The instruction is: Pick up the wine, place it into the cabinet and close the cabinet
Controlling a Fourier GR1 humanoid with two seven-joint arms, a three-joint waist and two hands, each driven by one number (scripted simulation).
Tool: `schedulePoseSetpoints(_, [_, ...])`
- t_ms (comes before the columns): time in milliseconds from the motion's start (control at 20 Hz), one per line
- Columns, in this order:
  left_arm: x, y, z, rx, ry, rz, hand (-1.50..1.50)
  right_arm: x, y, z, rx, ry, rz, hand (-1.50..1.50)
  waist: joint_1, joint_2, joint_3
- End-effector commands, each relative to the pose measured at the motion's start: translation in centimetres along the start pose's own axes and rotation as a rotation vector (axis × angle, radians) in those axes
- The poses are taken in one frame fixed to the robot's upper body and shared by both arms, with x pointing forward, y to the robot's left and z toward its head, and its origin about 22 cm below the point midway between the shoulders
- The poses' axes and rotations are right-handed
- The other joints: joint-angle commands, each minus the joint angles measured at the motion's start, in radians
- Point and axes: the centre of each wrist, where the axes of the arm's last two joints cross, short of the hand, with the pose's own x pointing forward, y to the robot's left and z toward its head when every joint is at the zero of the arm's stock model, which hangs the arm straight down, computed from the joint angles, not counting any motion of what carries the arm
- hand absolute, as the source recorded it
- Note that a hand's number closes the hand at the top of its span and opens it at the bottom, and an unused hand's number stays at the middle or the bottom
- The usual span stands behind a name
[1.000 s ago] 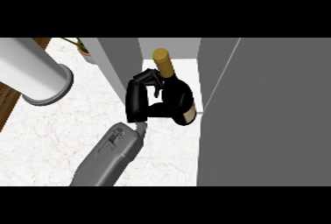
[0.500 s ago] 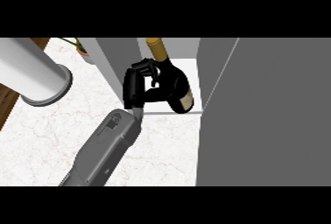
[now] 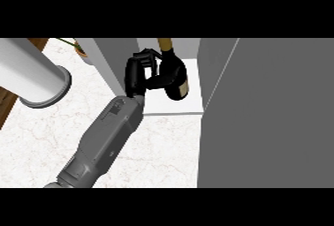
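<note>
A dark wine bottle [image 3: 177, 76] with a tan neck and a pale label is in the head view, upper middle. It leans inside the open cabinet, above the white shelf floor [image 3: 171, 107]. My left hand [image 3: 135, 73] is shut on the bottle's left side, its fingers curled round the body. The grey forearm runs down to the lower left. The bottle's base is hidden, so I cannot tell whether it touches the shelf. The right hand does not show.
The cabinet's grey door [image 3: 267, 114] stands open and fills the right side. The cabinet's left wall [image 3: 114, 57] rises just behind my hand. A thick pale cylinder [image 3: 29, 70] crosses the upper left over the marble counter [image 3: 39, 141]. A small plant [image 3: 75, 44] sits at the back.
My left hand has carried the bottle farther up the view and deeper into the cabinet. The forearm has stretched out after it.
</note>
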Motion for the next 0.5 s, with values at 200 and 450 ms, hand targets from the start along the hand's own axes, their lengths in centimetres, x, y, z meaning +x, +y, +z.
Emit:
schedulePoseSetpoints(200, [0.1,-0.6,-2.2,0.039,-0.09,-0.076,1.5,1.5,1.7,0.7,0.03,-0.063,-0.049,-1.5,-0.012,0.006,-0.001])
schedulePoseSetpoints(450, [0.1,-0.6,-2.7,0.054,-0.106,-0.106,1.5,2.6,1.1,1.9,0.036,-0.064,-0.026,-1.5,-0.004,0.001,0.0])
